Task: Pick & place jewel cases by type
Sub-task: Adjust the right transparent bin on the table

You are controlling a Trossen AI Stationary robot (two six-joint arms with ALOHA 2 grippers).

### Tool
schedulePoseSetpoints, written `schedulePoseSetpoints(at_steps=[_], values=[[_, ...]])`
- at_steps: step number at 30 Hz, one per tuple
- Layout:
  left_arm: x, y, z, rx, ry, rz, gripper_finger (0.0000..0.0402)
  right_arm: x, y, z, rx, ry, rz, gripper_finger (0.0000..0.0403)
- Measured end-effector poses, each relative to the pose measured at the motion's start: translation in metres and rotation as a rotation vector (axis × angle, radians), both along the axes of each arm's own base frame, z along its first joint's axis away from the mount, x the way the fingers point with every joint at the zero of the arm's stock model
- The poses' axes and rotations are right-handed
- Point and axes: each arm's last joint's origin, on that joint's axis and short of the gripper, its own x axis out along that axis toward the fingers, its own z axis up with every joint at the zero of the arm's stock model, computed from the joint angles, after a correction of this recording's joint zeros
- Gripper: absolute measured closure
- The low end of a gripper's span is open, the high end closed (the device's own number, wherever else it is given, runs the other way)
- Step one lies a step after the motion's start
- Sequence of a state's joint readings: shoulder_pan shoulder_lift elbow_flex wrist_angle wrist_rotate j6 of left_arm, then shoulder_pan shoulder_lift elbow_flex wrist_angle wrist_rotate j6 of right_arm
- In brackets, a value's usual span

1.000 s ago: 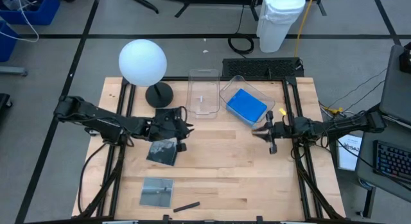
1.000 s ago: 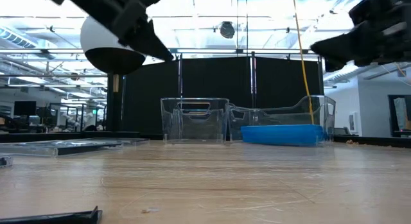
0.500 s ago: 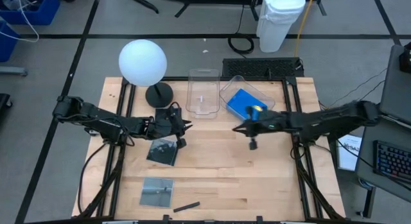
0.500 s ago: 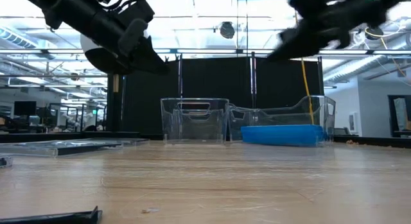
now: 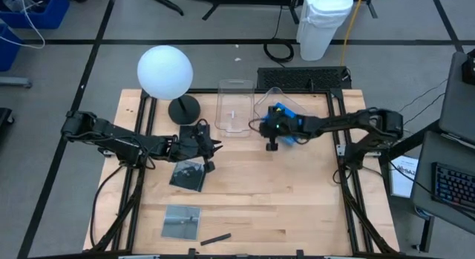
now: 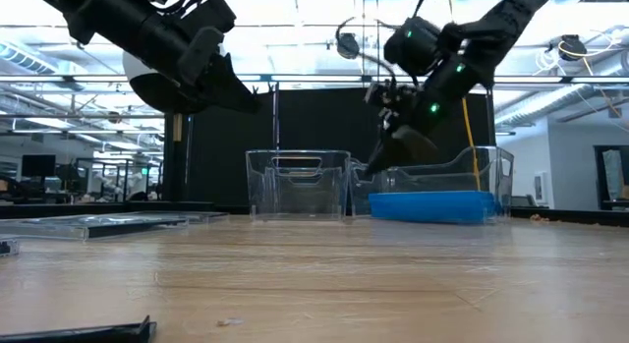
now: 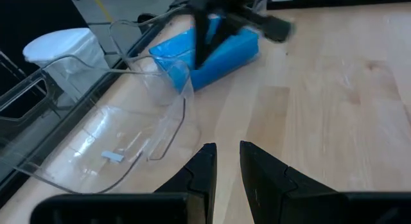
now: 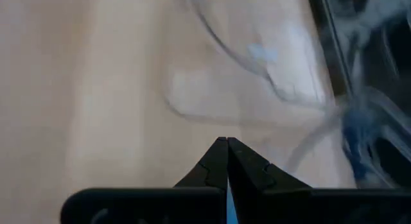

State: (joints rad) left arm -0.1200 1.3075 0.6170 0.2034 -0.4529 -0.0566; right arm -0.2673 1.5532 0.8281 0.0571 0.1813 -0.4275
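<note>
Partly, right hand [image 5: 270,130] covers blue jewel case [image 5: 291,118] in tub [image 5: 276,96].

The right tool [image 8: 227,147], fingers pressed together, hangs over clear tubs [image 8: 270,63].

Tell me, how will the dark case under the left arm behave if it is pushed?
The dark case lies flat on the wooden table, so it would probably slide, not roll or tip. It looks thin, rigid and light; its glossy surface may be slippery for the left tool.
</note>
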Motion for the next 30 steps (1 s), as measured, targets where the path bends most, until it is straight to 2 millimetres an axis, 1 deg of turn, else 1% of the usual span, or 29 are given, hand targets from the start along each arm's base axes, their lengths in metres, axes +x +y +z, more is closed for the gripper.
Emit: schedulePoseSetpoints(at_steps=[2,8,11,13,19,25,27,30], values=[[0.000,0.000,-0.001,0.004,0.009,-0.003,0.0325,-0.004,-0.013,-0.003,0.012,0.007,-0.052,0.0402],[-0.001,0.000,-0.002,0.009,0.022,-0.004,0.0325,-0.016,-0.046,-0.003,0.010,-0.008,-0.197,0.0402],[-0.001,0.000,-0.002,0.007,0.022,-0.003,0.0325,-0.022,-0.058,-0.001,-0.025,-0.022,-0.335,0.0403],[-0.001,0.000,-0.002,0.006,0.022,-0.003,0.0325,-0.025,-0.063,-0.001,-0.048,-0.022,-0.404,0.0403],[-0.001,0.000,-0.003,0.002,0.030,0.000,0.0325,-0.030,-0.068,-0.001,-0.104,-0.020,-0.553,0.0403],[-0.004,0.000,-0.007,-0.047,0.065,0.011,0.0325,-0.034,-0.070,0.001,-0.138,-0.004,-0.606,0.0403],[-0.005,-0.001,-0.009,-0.093,0.086,-0.024,0.0325,-0.034,-0.065,0.010,-0.095,-0.048,-0.548,0.0403],[-0.005,-0.005,-0.012,-0.161,0.120,-0.133,0.0325,-0.030,-0.047,0.031,0.020,-0.167,-0.356,0.0403]])
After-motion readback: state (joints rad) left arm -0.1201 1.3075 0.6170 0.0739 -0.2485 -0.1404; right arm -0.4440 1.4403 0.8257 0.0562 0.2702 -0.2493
